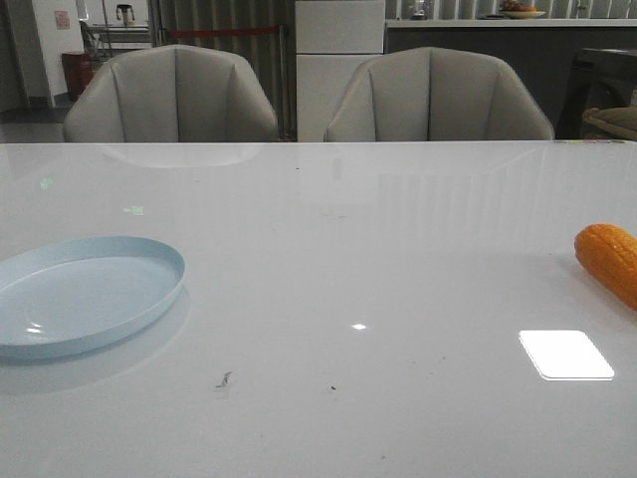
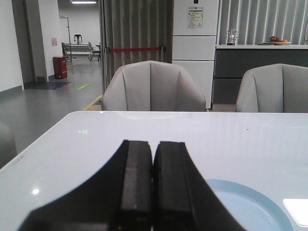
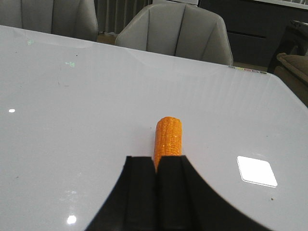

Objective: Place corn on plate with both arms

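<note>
White table (image 1: 328, 249), unreadable wall notice (image 2: 195, 17).

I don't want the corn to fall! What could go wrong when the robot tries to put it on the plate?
The corn lies at the table's far right, and the plate far left, so it may have to travel far and could slip on the way. It looks round and glossy, so it might roll when touched. The right gripper is mostly shut, well above the table; unless it opens first, it may just push the corn.
</note>
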`<control>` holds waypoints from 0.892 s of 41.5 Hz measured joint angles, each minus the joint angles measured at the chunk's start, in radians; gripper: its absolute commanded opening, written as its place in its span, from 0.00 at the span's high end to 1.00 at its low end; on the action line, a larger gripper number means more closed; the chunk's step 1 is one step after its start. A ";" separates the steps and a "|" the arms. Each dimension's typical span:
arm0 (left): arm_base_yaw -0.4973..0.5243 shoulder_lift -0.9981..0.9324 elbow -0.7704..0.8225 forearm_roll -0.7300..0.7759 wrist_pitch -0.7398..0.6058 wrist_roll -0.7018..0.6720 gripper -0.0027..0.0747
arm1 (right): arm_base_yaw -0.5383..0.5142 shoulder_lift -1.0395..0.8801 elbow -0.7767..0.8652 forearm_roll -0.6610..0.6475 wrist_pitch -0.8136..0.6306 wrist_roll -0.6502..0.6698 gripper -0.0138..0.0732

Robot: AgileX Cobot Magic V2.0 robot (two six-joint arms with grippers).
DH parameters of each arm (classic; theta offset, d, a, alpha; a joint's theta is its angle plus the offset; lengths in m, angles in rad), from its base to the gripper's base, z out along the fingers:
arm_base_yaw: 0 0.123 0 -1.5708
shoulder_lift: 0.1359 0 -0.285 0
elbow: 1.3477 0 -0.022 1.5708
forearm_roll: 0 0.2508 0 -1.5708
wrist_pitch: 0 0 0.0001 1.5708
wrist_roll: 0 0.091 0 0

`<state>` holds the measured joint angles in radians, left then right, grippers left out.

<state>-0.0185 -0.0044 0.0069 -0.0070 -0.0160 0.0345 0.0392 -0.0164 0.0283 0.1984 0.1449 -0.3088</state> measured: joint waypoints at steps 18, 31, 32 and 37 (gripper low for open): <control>0.000 0.000 0.000 0.000 0.000 0.000 0.84 | 0.000 0.000 0.000 0.000 0.000 0.000 0.78; 0.000 0.000 0.000 0.000 0.000 0.000 0.84 | 0.000 0.000 0.000 0.000 0.000 0.000 0.78; 0.000 0.000 0.000 0.000 0.000 0.000 0.84 | 0.000 0.000 0.000 0.000 0.000 0.000 0.78; 0.000 0.000 0.000 0.000 0.000 0.000 0.84 | 0.000 0.000 0.000 0.000 -0.020 0.000 0.78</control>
<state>-0.0185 -0.0044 0.0069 -0.0070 -0.0160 0.0345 0.0392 -0.0164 0.0283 0.1984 0.1246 -0.3088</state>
